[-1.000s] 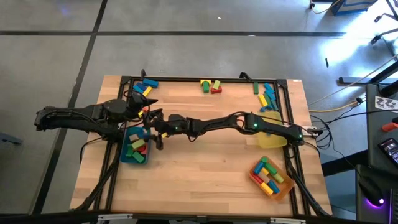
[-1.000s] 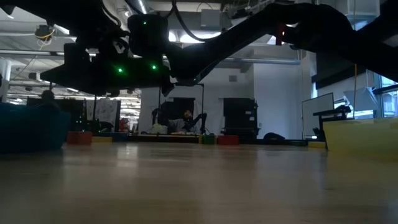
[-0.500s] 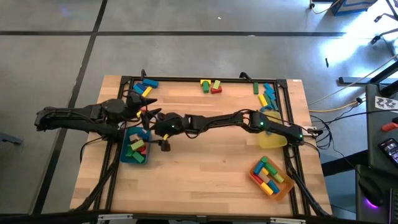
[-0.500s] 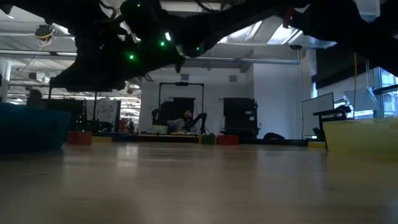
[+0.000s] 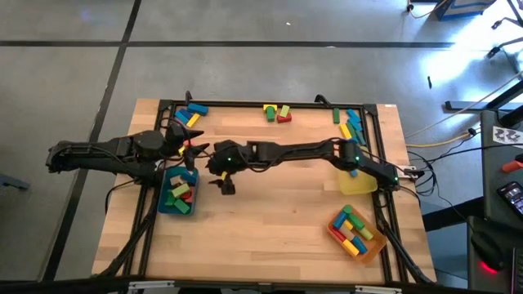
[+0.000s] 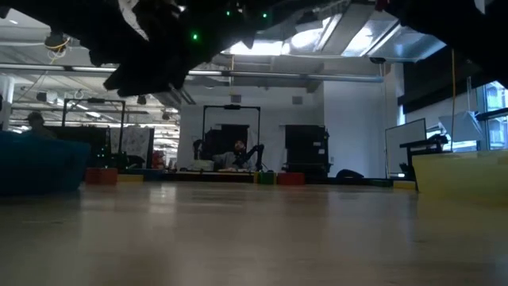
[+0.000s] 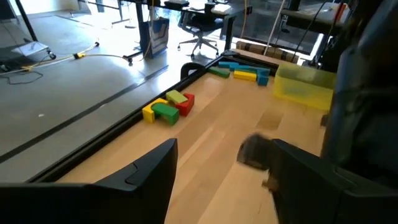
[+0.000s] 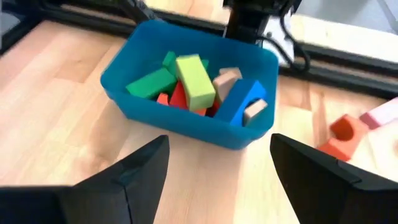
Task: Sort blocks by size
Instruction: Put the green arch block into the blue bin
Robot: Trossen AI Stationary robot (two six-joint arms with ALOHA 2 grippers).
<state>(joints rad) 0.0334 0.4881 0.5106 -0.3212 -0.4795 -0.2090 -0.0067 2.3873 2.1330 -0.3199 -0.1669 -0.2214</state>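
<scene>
Right gripper (image 5: pixel 221 181) hovering just right of the teal tray (image 5: pixel 166 204), fingers spread, nothing between them. Left gripper (image 5: pixel 189 147) waiting at the tray's far end, fingers apart, empty too. Blocks (image 8: pixel 196 84) piled in the tray, lower ones hidden. Low view partly blocked by dark arms overhead.

The right hand (image 5: pixel 222 184) has drawn back from the teal tray (image 5: pixel 163 203) and opened wider

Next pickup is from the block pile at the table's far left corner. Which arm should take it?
Left, probably. The left gripper is open, empty and close to that pile. The right gripper is also open but farther off, beside the blue tray.
</scene>
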